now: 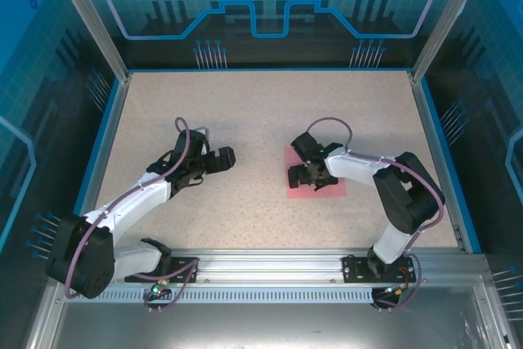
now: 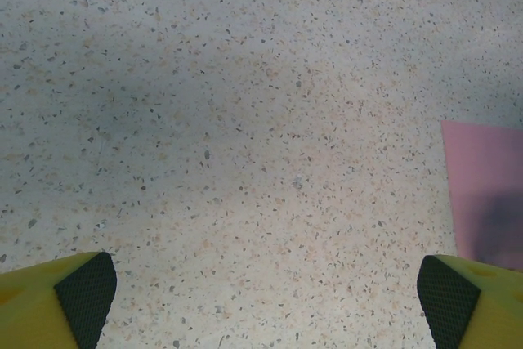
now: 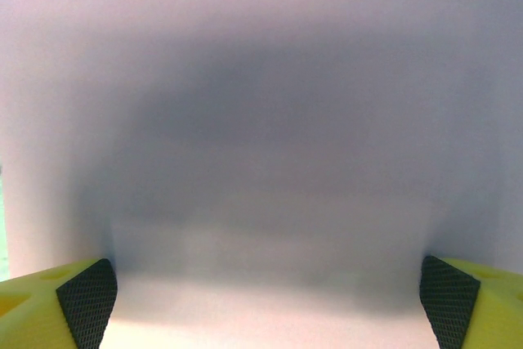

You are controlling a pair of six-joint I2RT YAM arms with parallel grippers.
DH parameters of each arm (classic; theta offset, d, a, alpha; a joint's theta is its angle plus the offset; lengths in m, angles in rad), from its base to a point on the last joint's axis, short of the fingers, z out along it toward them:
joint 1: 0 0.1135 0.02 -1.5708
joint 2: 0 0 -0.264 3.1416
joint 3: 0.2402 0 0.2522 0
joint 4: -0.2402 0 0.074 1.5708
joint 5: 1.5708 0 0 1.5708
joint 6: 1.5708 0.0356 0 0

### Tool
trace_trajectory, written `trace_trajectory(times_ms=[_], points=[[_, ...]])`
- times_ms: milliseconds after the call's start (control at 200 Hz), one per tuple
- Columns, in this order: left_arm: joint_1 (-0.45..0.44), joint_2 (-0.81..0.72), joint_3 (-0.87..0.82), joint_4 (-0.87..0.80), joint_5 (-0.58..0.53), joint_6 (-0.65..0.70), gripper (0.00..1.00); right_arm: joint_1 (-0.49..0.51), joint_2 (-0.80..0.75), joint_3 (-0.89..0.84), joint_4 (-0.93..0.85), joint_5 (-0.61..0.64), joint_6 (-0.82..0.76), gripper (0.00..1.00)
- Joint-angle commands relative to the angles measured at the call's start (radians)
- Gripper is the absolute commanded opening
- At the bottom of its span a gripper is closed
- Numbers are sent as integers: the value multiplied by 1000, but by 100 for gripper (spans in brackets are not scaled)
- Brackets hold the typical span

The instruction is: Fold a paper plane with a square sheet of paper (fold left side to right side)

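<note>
Square sheet of paper (image 1: 333, 188) seen flat on table (image 1: 245, 104), right of ctr; no crease noted. Right gripper (image 1: 299, 177) poised over it, jaws wide, empty. Left gripper (image 1: 219, 158) likewise, over bare table. All folds judged outstanding.

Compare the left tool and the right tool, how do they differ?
The left tool is over bare table, the paper to its right; the right tool is over the paper. The right tool seems lower than the left tool, its view blurred. Both are open and empty.
</note>
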Motion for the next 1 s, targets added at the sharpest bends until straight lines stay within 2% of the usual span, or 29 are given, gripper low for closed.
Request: trace_trajectory(times_ms=[0,210,360,525,670,835,995], points=[[-8,-15,27,-30,-21,-11,99,92,57,81,-84,16,61,99],[-8,-14,32,-34,-8,-23,99,171,99,127,-9,-49,197,99],[-8,-13,36,-34,12,-31,99,205,156,169,2,-81,201,99],[-8,-2,47,-14,89,-60,99,203,66,174,-47,3,155,99],[-15,46,62,57,239,-107,93,124,-51,130,-74,16,101,99],[-70,184,131,126,400,-144,72,-44,-123,73,-62,-31,21,99],[-167,342,212,182,474,-175,57,-187,-70,85,-32,-79,-47,99]])
